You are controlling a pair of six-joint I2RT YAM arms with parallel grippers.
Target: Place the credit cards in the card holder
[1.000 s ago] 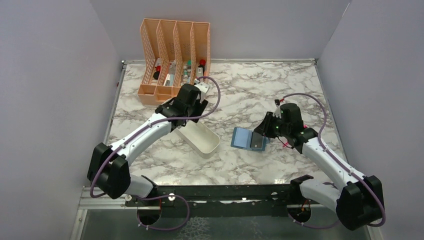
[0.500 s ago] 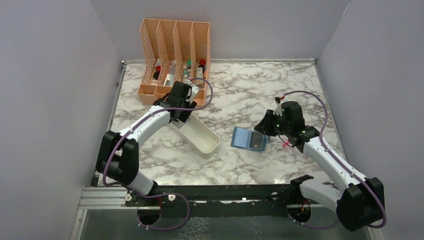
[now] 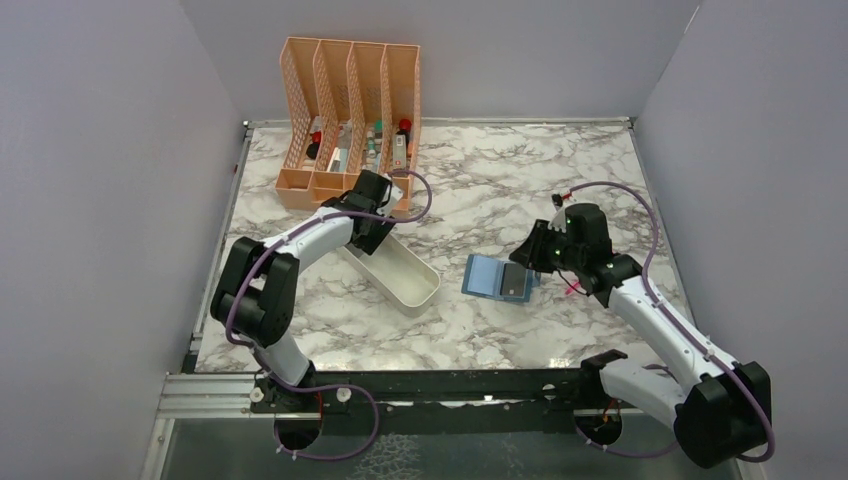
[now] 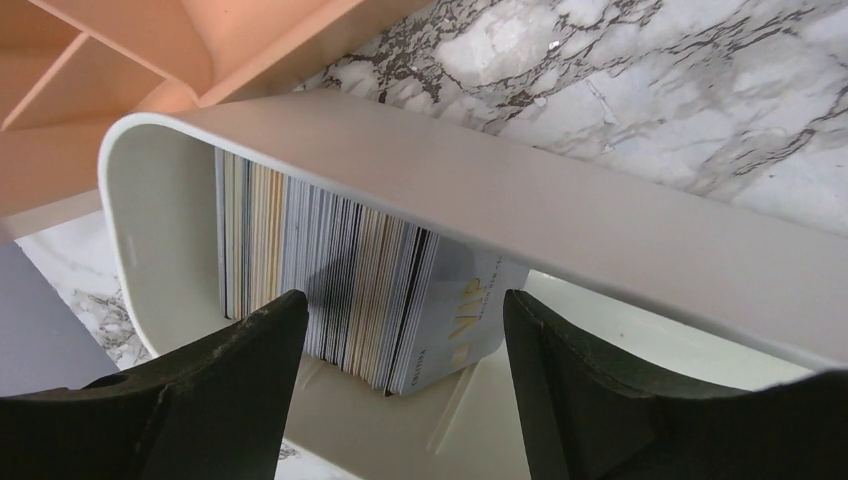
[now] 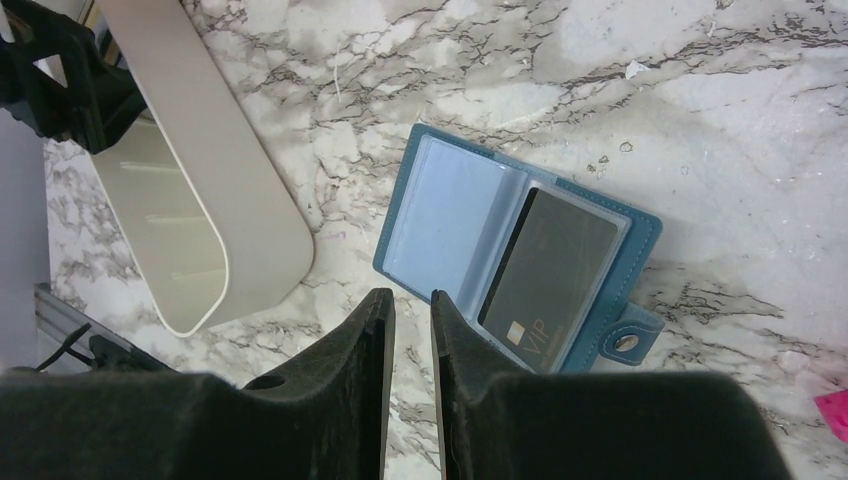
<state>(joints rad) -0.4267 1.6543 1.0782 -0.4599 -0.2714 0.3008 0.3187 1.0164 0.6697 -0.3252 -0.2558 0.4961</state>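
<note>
The teal card holder point(image 3: 499, 277) lies open on the marble, also in the right wrist view point(image 5: 520, 245), with one dark card point(image 5: 545, 265) in its right pocket. A stack of credit cards point(image 4: 350, 285) stands on edge at the far end of the white tray point(image 4: 560, 215). My left gripper point(image 4: 400, 320) is open, its jaws straddling the stack from above without touching it. In the top view it is at the tray's far end point(image 3: 372, 215). My right gripper point(image 5: 410, 300) hovers well above the holder, jaws nearly together with a thin gap, empty.
The white oblong tray point(image 3: 400, 272) lies diagonally left of the holder. A peach mesh organizer point(image 3: 350, 110) with small bottles stands at the back left, right behind the left gripper. A small pink scrap point(image 5: 832, 412) lies right of the holder.
My left arm has swung its gripper down and back to the tray's far end, over the card stack. My right gripper has barely moved above the holder.
</note>
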